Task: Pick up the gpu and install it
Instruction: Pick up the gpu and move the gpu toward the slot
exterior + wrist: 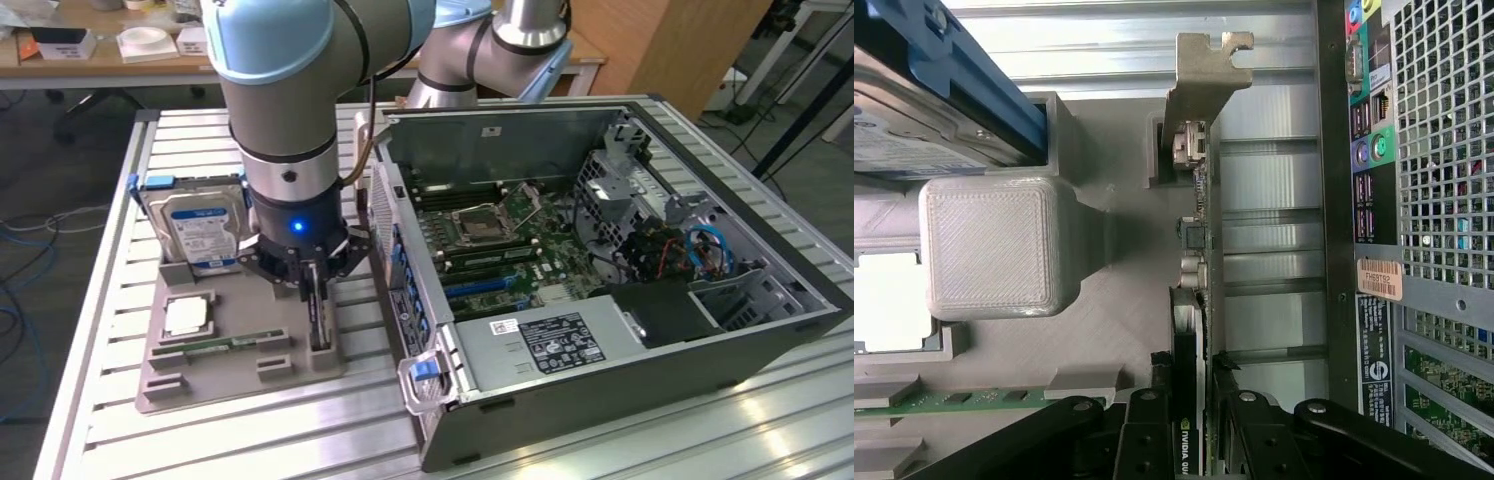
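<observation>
The gripper (315, 288) is reaching down over the grey fixture tray (200, 390) in the lower left of the exterior view, and its claw is pinching the gpu (1194, 250); in the wrist view the two black fingers (1152, 415) are pressing against opposite faces of the thin card, with no gap showing on either side. The gpu is standing on its long edge in a slot along the tray's side toward the exterior view's right, just beside the rear panel of the open computer case (641, 410); its silver bracket (1199, 80) is sitting at the end of the card away from the fingers. The hard drive (200, 225) is standing upright in its own holder toward the exterior view's left of the arm, near the card but apart from it; the memory stick (220, 343) is standing on its long edge near the tray's front.

The step in hand looks to be the pick itself. Doing it well is, I judge, calling for a square hold, with both pads flat on bare board and not on any raised part; the card is thin and probably bending under a skewed squeeze, so the pull should be running straight along the slot walls without twist; the case's perforated panel is sitting close, so sideways drift is risking a snagged bracket.
</observation>
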{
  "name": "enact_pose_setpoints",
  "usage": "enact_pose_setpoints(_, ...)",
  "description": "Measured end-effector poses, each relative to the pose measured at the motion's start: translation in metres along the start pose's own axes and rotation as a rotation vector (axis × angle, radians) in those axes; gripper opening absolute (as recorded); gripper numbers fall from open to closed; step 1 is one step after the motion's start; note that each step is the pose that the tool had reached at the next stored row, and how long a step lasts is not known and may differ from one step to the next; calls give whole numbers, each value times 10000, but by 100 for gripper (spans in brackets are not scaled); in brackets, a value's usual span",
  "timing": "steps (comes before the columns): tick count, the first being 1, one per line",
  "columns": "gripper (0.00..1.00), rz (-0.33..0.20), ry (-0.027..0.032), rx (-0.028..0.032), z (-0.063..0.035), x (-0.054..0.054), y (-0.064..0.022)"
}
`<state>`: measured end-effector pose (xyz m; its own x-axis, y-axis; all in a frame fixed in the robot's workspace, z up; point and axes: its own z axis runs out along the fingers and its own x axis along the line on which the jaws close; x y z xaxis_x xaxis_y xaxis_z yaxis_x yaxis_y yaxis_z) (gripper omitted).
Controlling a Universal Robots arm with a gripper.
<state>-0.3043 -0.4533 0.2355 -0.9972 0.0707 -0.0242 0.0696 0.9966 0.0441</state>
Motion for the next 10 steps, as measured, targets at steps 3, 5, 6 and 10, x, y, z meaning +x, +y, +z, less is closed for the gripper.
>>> enact_pose_setpoints(3,26,0,0,0,0,0,0)
enact_pose_setpoints(5,26,0,0,0,0,0,0)
enact_pose_setpoints(6,26,0,-1,0,0,0,0)
enact_pose_setpoints(10,26,1,-1,0,-9,0,1)
